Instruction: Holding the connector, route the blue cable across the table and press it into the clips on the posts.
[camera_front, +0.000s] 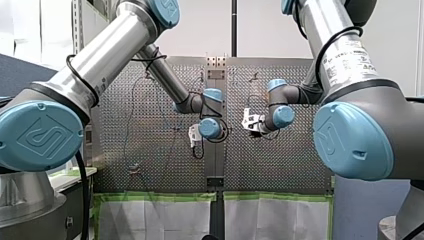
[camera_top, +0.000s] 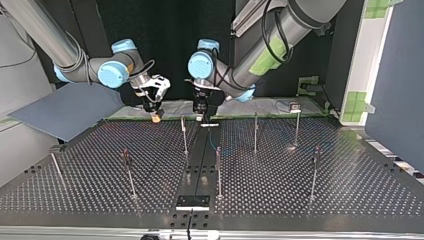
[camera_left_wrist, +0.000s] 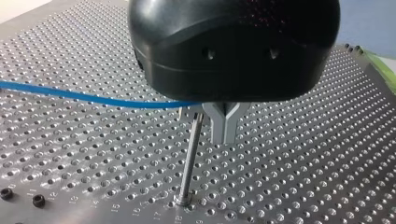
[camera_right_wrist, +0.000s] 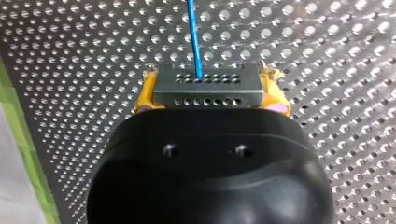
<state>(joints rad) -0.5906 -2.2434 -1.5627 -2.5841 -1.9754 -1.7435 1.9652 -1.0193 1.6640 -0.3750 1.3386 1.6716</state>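
My right gripper (camera_right_wrist: 208, 91) is shut on a grey metal connector (camera_right_wrist: 208, 86), gripped between its yellow pads (camera_right_wrist: 144, 95). The blue cable (camera_right_wrist: 194, 37) leaves the connector and runs away over the perforated table. My left gripper (camera_left_wrist: 225, 140) hangs just above the plate with its metal fingers shut. The blue cable (camera_left_wrist: 93, 99) comes in taut from the side and ends at those fingers. A thin post (camera_left_wrist: 189, 163) stands right beside them. In the top view my right gripper (camera_top: 155, 117) and my left gripper (camera_top: 200, 116) hang side by side at the far edge.
Several thin posts stand on the perforated table (camera_top: 300, 190), among them one (camera_top: 184, 135) between the grippers and one (camera_top: 218, 170) nearer the camera. A grey board (camera_top: 65, 112) leans at the top view's left. A black plate (camera_top: 192, 201) lies at the near edge.
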